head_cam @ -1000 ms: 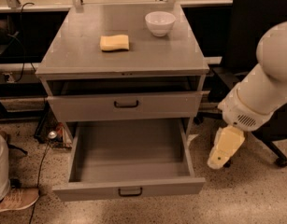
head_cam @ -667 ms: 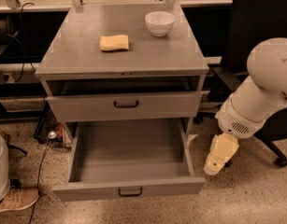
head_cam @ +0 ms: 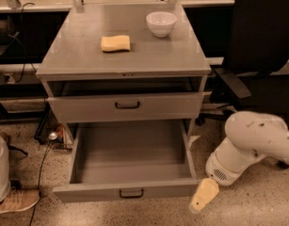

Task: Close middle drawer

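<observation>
The middle drawer [head_cam: 130,190] is pulled far out of the grey cabinet [head_cam: 125,55]. It is a deep flat tray with nothing in it, a low front panel and a small dark centre handle [head_cam: 131,193]. My gripper [head_cam: 204,195] is cream-coloured and hangs low near the floor, in front of the drawer's front right corner and partly covering it. The white arm [head_cam: 250,142] bends in behind it from the right.
Above the open drawer sits another drawer [head_cam: 127,106] with a dark handle, nearly shut. A yellow sponge [head_cam: 115,43] and a white bowl [head_cam: 161,22] rest on the cabinet top. A black office chair [head_cam: 264,46] stands at the right. A person's shoe [head_cam: 14,202] is at the lower left.
My arm has dropped lower and swung left, bringing the gripper down near the front right corner of the open drawer. The drawer has not moved.
</observation>
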You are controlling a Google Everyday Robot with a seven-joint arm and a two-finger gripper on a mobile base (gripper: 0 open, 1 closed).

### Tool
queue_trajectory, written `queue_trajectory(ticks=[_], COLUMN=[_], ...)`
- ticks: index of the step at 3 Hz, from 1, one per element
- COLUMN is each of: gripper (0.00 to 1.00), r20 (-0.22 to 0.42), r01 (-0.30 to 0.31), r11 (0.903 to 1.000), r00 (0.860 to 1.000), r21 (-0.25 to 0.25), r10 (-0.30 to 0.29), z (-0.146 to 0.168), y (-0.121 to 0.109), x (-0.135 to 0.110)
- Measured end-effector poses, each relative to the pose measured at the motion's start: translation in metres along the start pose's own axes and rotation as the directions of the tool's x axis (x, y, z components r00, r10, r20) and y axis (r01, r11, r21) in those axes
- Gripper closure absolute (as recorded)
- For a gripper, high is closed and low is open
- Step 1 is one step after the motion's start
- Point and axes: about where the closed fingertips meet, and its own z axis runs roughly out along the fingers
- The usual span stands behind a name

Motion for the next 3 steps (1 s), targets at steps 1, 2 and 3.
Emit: queue_trajectory(ticks=[1,2,3], gripper=[0.25,0.47,0.78], r20=[-0.001,0.000,0.004], r01=[-0.067,-0.066,-0.065], r11=[0.9965,0.9966,0.9964], r00=[0.998,0.998,0.998], r21=[-0.049,-0.050,-0.054], r10=[0.067,0.066,0.066], z=[0.0519,0.0527,0.0546], y=[0.0023,0.0022,0.0027], x=[0.0116,0.0112,0.0117])
